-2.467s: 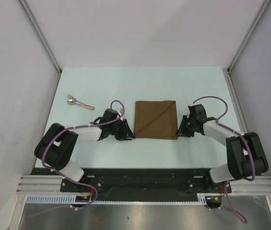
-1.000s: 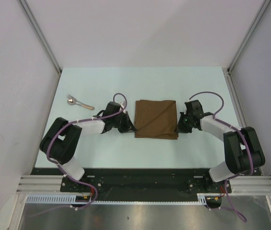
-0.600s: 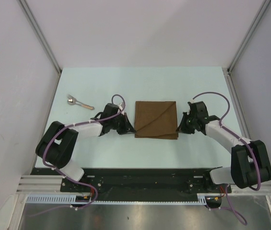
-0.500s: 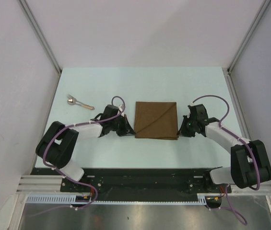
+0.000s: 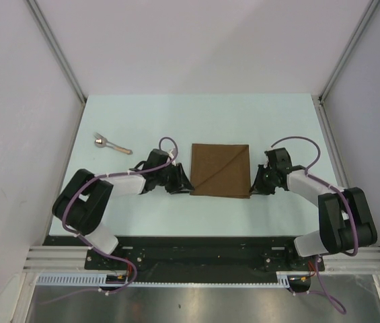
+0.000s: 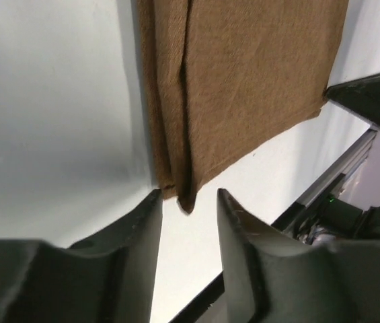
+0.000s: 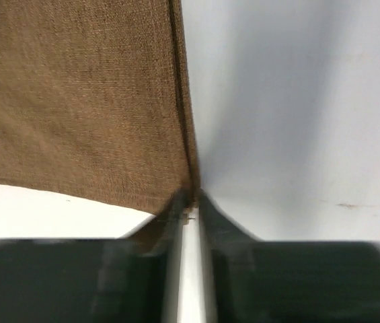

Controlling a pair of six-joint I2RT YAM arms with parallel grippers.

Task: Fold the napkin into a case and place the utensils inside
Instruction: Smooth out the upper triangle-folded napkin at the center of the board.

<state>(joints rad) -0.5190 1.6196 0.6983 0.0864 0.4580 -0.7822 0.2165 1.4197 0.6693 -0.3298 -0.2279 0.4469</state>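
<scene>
The dark-brown napkin (image 5: 220,170) lies flat and folded in the table's middle, with a diagonal crease across it. My left gripper (image 5: 184,183) sits low at its near left corner. In the left wrist view the napkin (image 6: 243,81) shows stacked layers, and the left gripper (image 6: 188,202) is open, the corner just at its tips and untouched. My right gripper (image 5: 253,185) is at the near right corner. In the right wrist view the right gripper (image 7: 190,202) stands almost shut, its tips pinching the corner of the napkin (image 7: 75,101). The utensils (image 5: 109,143) lie far left.
The pale table (image 5: 176,121) is walled on the left, right and back, with slanted metal posts at the corners. A black base bar and metal rails (image 5: 203,259) run along the near edge behind both arm bases.
The left gripper has opened and let go of the napkin's corner. The napkin still lies flat. Both grippers have shifted slightly.
</scene>
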